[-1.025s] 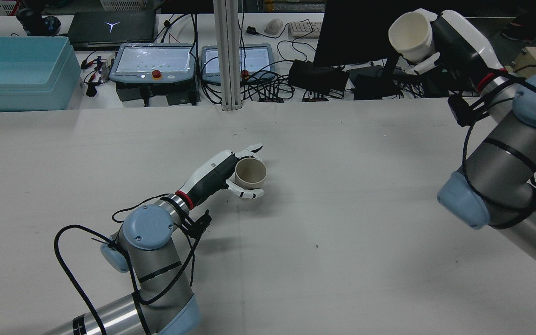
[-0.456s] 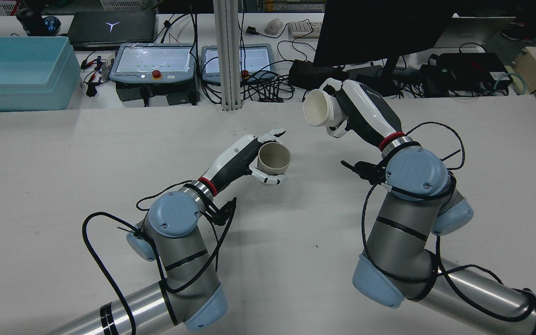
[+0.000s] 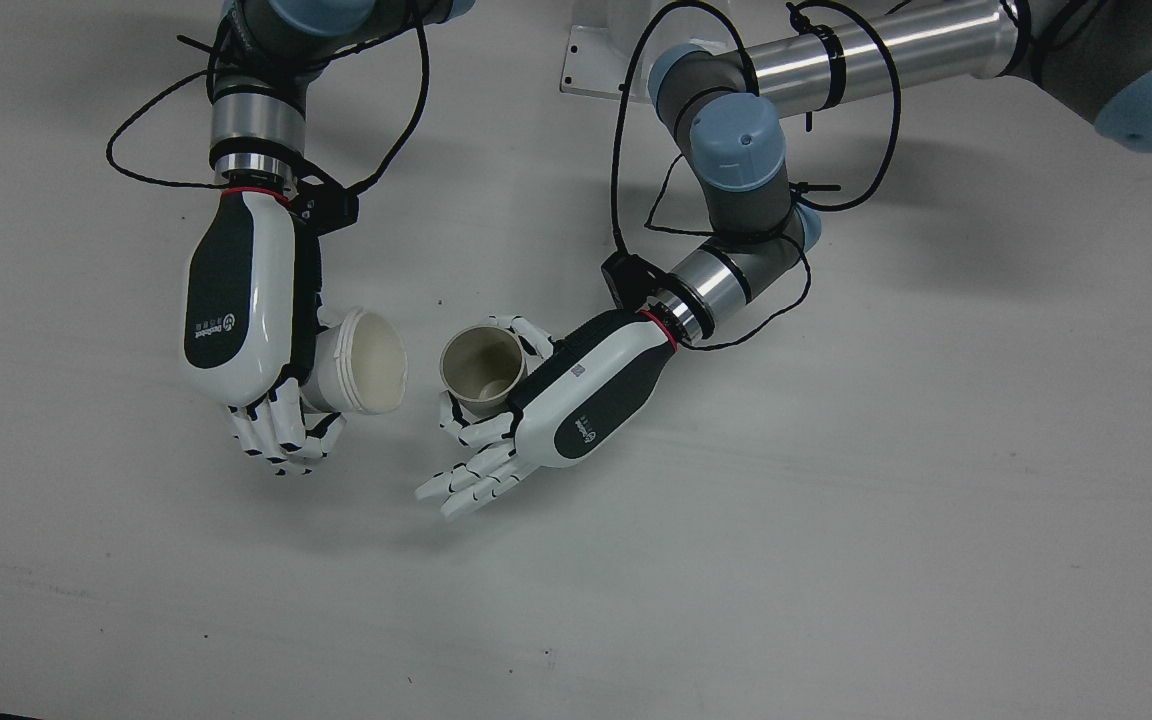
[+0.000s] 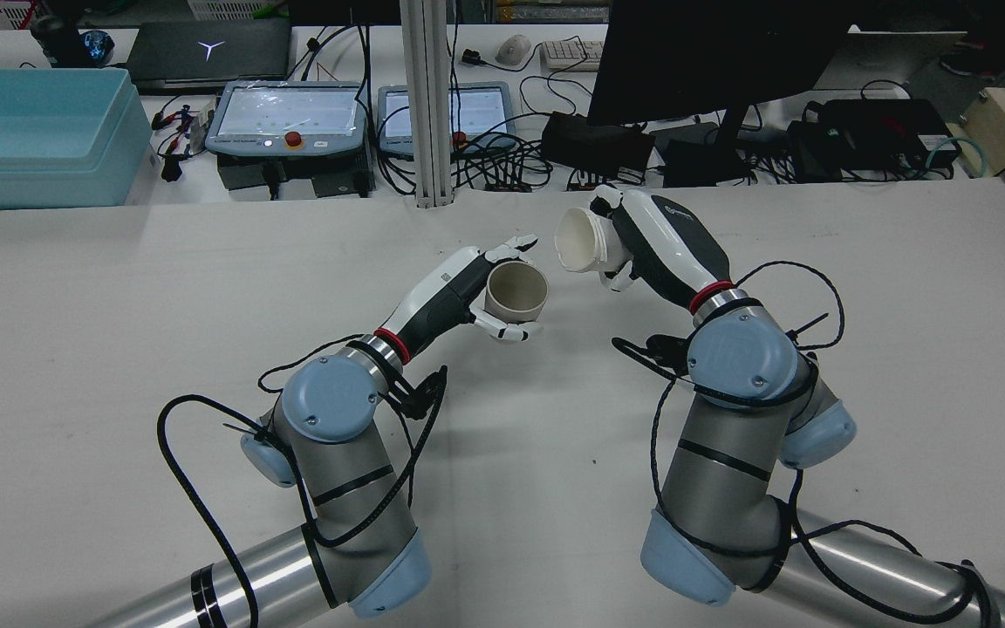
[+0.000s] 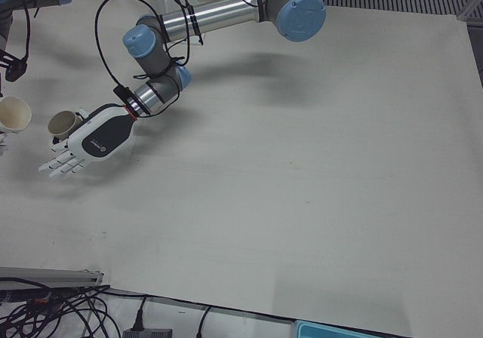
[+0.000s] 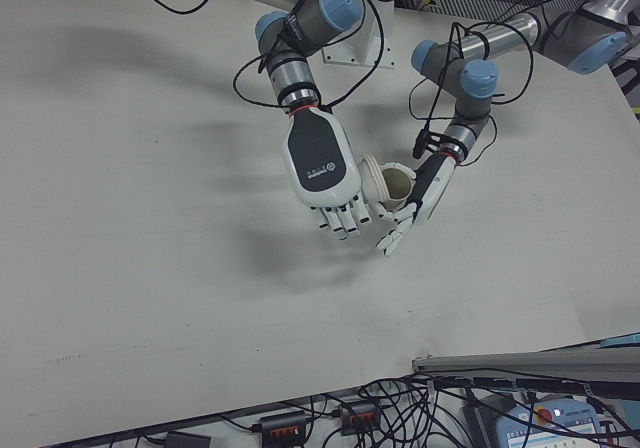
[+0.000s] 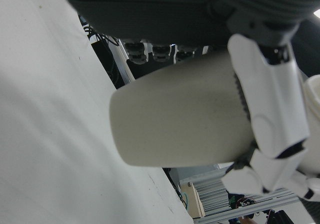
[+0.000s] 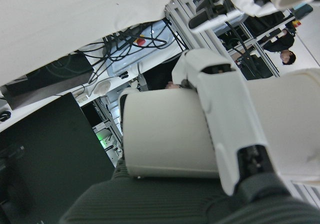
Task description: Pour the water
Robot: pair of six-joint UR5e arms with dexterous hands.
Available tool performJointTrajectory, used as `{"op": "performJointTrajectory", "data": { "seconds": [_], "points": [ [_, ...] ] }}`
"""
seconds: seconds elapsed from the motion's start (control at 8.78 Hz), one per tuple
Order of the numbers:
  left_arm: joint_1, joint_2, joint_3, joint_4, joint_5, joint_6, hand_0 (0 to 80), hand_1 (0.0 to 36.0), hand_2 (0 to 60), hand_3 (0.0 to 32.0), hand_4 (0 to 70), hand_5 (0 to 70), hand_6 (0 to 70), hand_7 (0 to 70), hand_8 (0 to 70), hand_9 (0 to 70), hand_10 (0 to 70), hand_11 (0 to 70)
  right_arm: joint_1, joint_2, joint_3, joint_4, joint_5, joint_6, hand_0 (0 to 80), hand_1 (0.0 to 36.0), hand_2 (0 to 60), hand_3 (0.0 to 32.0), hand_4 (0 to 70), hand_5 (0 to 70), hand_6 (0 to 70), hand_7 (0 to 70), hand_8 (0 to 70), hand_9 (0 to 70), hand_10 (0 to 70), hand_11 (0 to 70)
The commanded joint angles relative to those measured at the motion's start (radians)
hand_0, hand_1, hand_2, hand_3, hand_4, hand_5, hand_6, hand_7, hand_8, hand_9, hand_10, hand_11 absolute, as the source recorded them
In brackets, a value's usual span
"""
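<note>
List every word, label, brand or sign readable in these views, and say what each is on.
Nothing reads clearly.
Print on the back of the right robot hand: too small to read.
Print on the left robot hand: too small.
Y-shaped emblem, no letters, on the laptop lid.
Pendant screens: blurred.
The white cup and beige cup carry no text.

The table lies bare on every side of the two hands, leaving open passage in all directions over its surface. The only close quarters are at the centre, where the white cup in the right hand and the tan cup in the left hand stand near each other, rims apart. Beyond the far edge, monitor, cables and blue bin crowd the bench.
</note>
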Motion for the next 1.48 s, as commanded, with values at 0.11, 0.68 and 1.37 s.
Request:
{"op": "performJointTrajectory", "data": {
  "seconds": [0.11, 0.68, 1.37],
  "points": [
    [-0.040, 0.030, -0.010, -0.012, 0.007, -0.033, 46.7, 30.0, 60.0, 0.0, 34.7, 49.8, 8.5, 9.1, 3.9, 5.6, 4.4, 8.0, 0.161, -0.164, 0.294, -0.001, -0.014, 0.144, 80.0, 36.0, 38.9, 0.0, 12.7, 70.0, 30.0, 45.0, 25.1, 36.3, 33.6, 52.3],
    [-0.212, 0.335, -0.190, -0.018, 0.024, -0.169, 46.8, 28.9, 60.0, 0.0, 34.0, 49.2, 7.7, 8.2, 3.7, 5.1, 4.0, 7.4, 0.635, -0.475, 0.327, 0.014, -0.418, 0.477, 80.0, 36.0, 46.6, 0.0, 8.5, 70.0, 26.9, 38.2, 26.5, 38.1, 38.2, 57.8],
    [-0.364, 0.705, -0.148, -0.354, 0.024, -0.169, 47.0, 26.6, 60.0, 0.0, 33.8, 47.5, 7.5, 8.3, 4.1, 5.9, 4.3, 7.9, 0.838, -0.671, -0.406, 0.880, -0.663, 0.658, 80.0, 36.0, 44.2, 0.0, 5.2, 70.0, 25.0, 33.6, 29.9, 42.3, 41.7, 61.9]
  ]
}}
